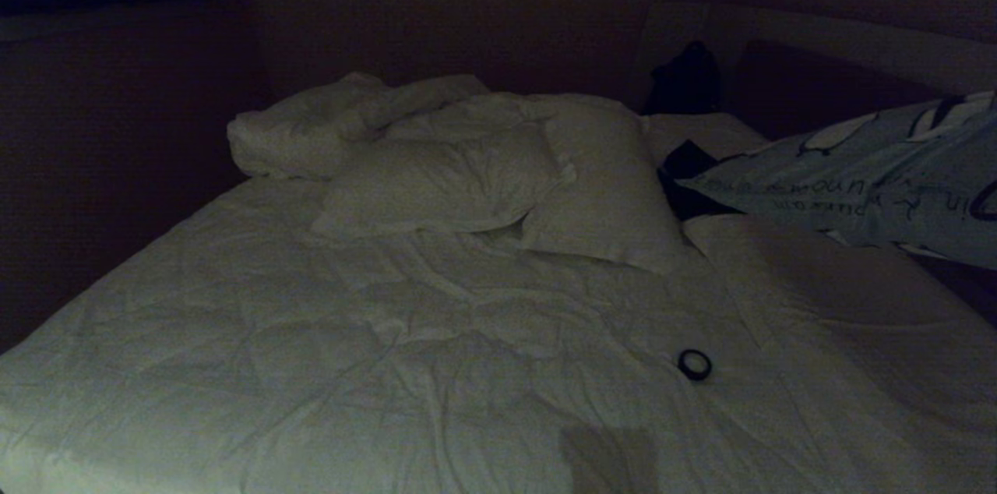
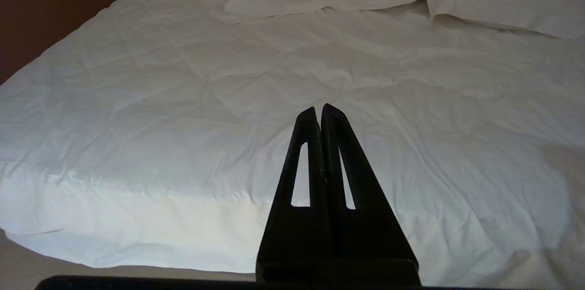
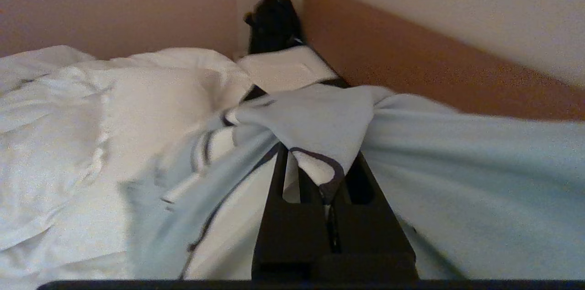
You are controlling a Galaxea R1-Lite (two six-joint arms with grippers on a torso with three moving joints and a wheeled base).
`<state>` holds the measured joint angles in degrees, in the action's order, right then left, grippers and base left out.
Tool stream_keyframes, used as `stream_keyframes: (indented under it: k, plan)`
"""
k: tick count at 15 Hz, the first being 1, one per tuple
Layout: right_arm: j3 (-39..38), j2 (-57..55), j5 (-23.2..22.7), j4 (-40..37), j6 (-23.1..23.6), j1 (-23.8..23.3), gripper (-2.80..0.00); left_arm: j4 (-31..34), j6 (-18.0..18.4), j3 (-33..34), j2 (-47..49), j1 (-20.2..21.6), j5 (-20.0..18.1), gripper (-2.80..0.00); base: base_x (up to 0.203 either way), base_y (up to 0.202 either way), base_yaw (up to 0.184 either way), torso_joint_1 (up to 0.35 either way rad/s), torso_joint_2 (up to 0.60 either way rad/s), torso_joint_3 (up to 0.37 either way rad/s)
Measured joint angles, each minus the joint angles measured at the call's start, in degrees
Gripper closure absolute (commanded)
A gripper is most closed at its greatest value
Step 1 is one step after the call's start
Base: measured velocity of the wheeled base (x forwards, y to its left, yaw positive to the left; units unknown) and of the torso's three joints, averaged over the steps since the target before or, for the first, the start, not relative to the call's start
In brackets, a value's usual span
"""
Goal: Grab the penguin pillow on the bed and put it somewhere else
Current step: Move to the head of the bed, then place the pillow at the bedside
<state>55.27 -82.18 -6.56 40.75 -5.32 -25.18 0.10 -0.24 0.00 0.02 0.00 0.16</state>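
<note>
The penguin pillow [image 1: 872,182] sits at the right edge of the head view, lifted off the bed [image 1: 389,338] and slanting upward toward the upper right, its line of dark writing running along the lower side. It hangs that way because it is held by one pinched fold rather than cradled from below. In the right wrist view the right tool [image 3: 327,166] is closed tight on a bunched corner of the pale blue cover [image 3: 315,125], the cloth draping down both sides of the black fingers, so the pillow's weight trails from that single grip.

The white pillows [image 1: 467,182] lie in the middle of the head view near the headboard [image 3: 411,61], apart from the lifted one. A small dark ring [image 1: 694,364] rests on the duvet at lower right of centre.

The left tool [image 2: 321,111] hovers over the bare duvet with its fingers pressed together, holding nothing; it looks parked, leaving the carrying to the right arm.
</note>
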Motion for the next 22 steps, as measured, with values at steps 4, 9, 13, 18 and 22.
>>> stream_keyframes:
  k: [4,9,13,18,22]
  plan:
    - [4.91,-8.24,-5.41,-0.21,-5.51,-5.01,0.0,-0.01,0.0,0.0,0.0,0.0,-0.01,0.0,0.0,0.0,0.0,0.0,0.0,0.0]
    - [9.32,-15.41,-9.62,-2.63,-11.0,-7.97,0.0,0.0,0.02,0.0,0.0,0.0,0.0,0.0,0.0,0.0,0.0,0.0,0.0,0.0]
    - [11.26,-18.92,-9.37,-2.66,-11.97,-8.87,0.0,-0.02,0.0,0.0,0.0,0.0,0.0,0.0,0.0,0.0,0.0,0.0,0.0,0.0]
    - [13.39,-21.3,-8.4,-2.56,-12.56,-9.88,0.0,-0.02,0.0,0.0,0.0,0.0,-0.02,0.0,0.0,0.0,0.0,0.0,0.0,0.0]
    - [14.77,-23.4,-5.34,-2.34,-12.28,-10.4,0.0,0.0,0.0,0.0,0.0,0.0,0.0,0.0,0.0,0.0,0.0,0.0,0.0,0.0]
